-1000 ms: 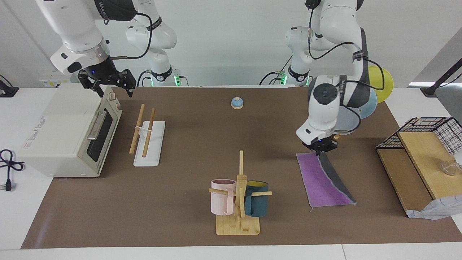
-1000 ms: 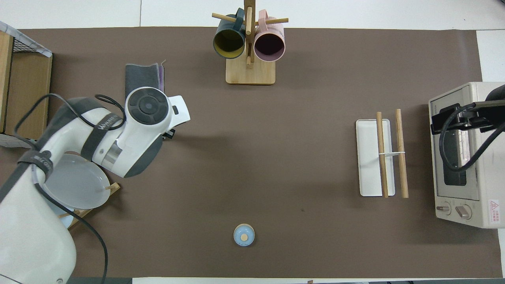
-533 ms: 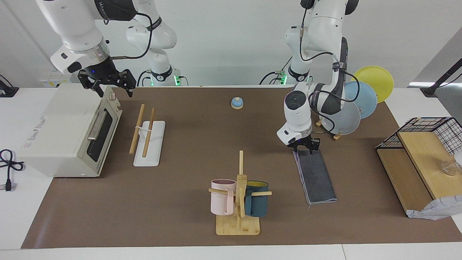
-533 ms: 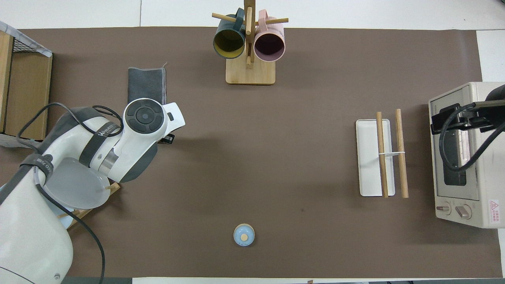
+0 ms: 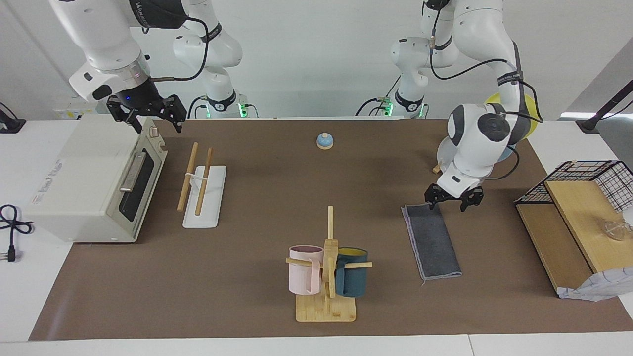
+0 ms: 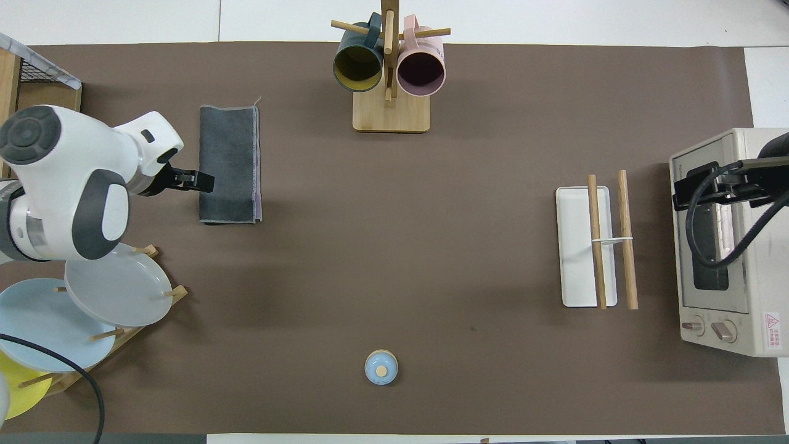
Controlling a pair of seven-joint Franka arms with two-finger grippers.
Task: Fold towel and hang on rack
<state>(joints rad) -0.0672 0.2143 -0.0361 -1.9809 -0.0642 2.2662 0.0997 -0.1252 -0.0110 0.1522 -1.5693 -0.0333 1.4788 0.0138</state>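
Two pincers, both released: left pincer (image 5: pixel 450 200) w/ nothing in it, just above folded grey cloth towel (image 5: pixel 432 241); right pincer (image 5: pixel 146 116) waits over cream toaster oven (image 5: pixel 94 180).

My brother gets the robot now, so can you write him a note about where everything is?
Left pincer: open, empty, over the towel's end nearest the robots.
Right pincer: open, empty, waiting above the toaster oven.
Towel: folded into a narrow grey strip, flat on the mat toward the left arm's end, beside the mug tree.
Rack: bare, toward the right arm's end, beside the oven.
Done: the fold.
Left: pick up the towel, carry it across and hang it over the rack's rods.
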